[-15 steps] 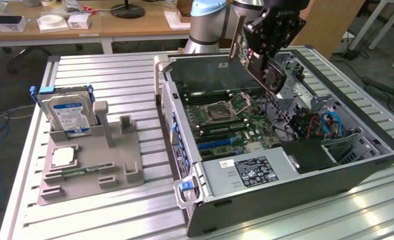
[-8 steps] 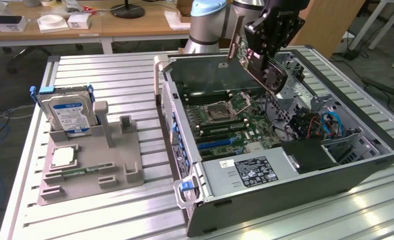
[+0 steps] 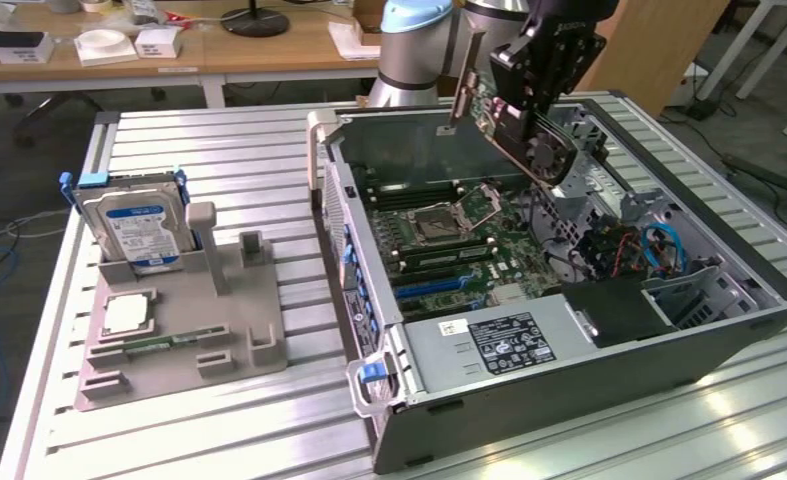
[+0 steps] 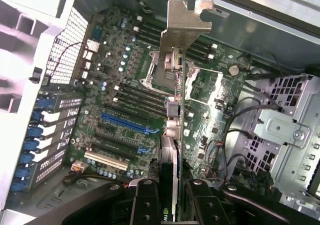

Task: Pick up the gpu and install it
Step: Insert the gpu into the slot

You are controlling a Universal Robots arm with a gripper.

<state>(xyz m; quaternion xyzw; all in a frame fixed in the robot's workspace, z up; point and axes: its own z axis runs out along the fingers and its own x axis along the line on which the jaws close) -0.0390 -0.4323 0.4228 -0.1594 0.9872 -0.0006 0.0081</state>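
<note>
One thin, dark, flat gpu (image 3: pixel 511 125) with a silver end bracket (image 4: pixel 182 20) is clamped in the black claw (image 3: pixel 537 78); edge-on to the wrist, its faces are hidden.

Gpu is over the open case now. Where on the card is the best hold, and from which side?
Pinch the gpu across its two flat faces at the end opposite its metal bracket, coming in from that end. It is a thin slab, so the faces give flat contact and the bracket is left free. The hand holds it so now.
</note>
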